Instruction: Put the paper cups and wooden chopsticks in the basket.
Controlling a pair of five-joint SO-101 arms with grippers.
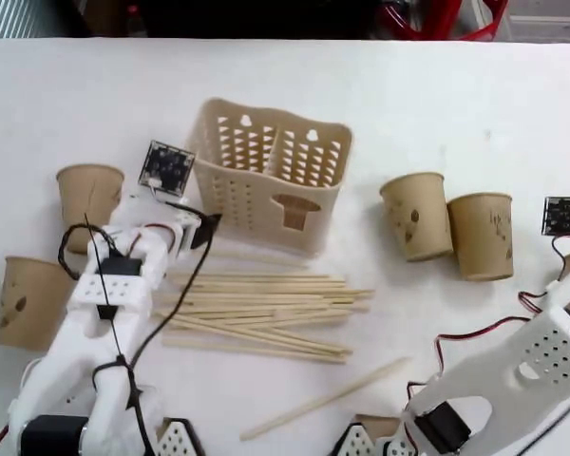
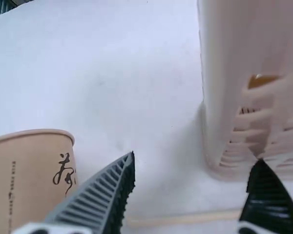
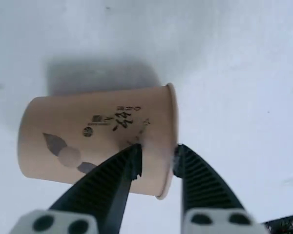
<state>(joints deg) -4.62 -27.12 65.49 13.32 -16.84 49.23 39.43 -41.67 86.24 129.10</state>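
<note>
From where I stand, the step in hand looks like the right arm's pick-up of a tan paper cup (image 3: pixel 93 136) printed with dark brush marks, which seems to lie on its side on the white bench (image 1: pixel 437 104). The right gripper (image 3: pixel 156 153) sits astride the cup's rim; whether it has clenched I cannot tell. To do this well, I'd want a firm pinch on the rim before any lift. Then a high carry toward ten o'clock, clearing the two paper cups (image 1: pixel 416 217) that lie on their sides at three o'clock of the cream perforated plastic basket (image 1: pixel 271 171), and a drop through its open top.

That arm is folded low at the bench's right edge, wrist pitched down. The left arm stretches forward from the near left. Its left gripper (image 2: pixel 195 161) is released and holds nothing, just off the basket's eight o'clock corner, with another cup (image 1: pixel 90 195) at nine o'clock. The pale wooden chopsticks (image 1: pixel 266 309) lie heaped at six o'clock.
</note>
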